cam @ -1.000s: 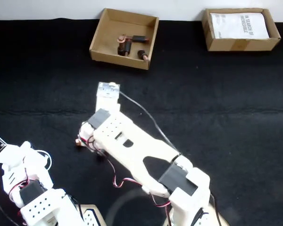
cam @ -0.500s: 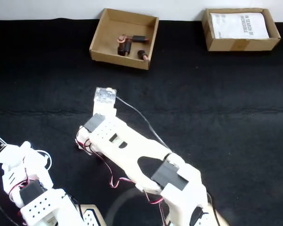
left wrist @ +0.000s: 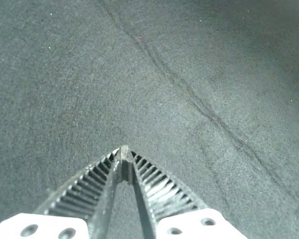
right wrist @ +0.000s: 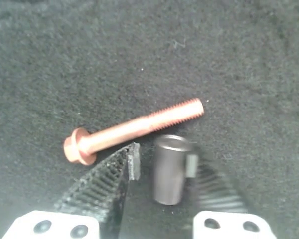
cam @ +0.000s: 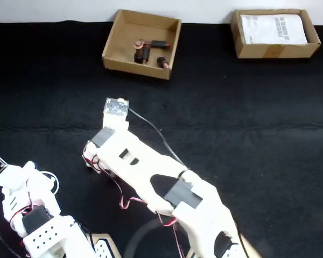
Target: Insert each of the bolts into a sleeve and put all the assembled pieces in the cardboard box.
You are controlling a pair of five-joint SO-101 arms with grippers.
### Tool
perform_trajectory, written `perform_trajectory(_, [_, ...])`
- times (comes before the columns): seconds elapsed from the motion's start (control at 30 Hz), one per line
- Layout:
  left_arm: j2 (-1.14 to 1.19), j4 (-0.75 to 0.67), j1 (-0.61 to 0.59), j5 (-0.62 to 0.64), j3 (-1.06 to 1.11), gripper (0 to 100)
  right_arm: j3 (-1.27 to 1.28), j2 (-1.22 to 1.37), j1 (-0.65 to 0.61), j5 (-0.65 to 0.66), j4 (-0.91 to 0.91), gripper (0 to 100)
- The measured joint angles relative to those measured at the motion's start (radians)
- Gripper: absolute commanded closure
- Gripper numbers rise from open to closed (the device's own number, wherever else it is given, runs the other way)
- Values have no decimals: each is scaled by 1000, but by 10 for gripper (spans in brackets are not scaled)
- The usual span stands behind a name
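- Right gripper (right wrist: 162, 160): jaws apart, one finger on each side of the sleeve (right wrist: 168, 169), one touching it and the other just short of it; nothing clamped yet.
- Left gripper (left wrist: 123, 152): fingers pressed together on nothing, hanging over bare bench.
- Bench (cam: 258, 134): black covering across the whole high view.
- Right arm (cam: 151, 166): white, stretched from the lower centre toward the centre left of the high view, hiding whatever lies under its wrist.
- Left arm (cam: 37, 220): folded into the lower left corner, well apart from both boxes.
- Cardboard box (cam: 112, 43): open, upper centre-left of the high view, well apart from the right arm's wrist.
- Second box (cam: 269, 51): upper right corner, holding a printed sheet (cam: 272, 27); apparently no part of the job.
- Assembled pieces (cam: 145, 51): roughly three bolt-and-sleeve sets lying inside the cardboard box, too small to count for certain; that share judged done.
- Bolt (right wrist: 134, 130): copper-coloured, flat on the bench just beside the sleeve, shank bare, not yet inserted.
- Sleeve itself: short dark cylinder between the open jaws, open end toward the bolt.
- Left to do, by judgement: grip the sleeve, join it with the bolt, carry the pair up to the cardboard box; task probably well past halfway.
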Motion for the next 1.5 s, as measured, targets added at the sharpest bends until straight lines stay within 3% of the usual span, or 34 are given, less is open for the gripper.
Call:
perform_trajectory(0.87, [-43,18,0,0,0,983,0,0,5,118,124,992])
perform_trajectory(1.27, [-43,25,44,0,0,986,-255,-60,149,196,261,992])
perform_trajectory(1.5, [-43,160,129,0,0,984,-442,-176,249,247,407,992])
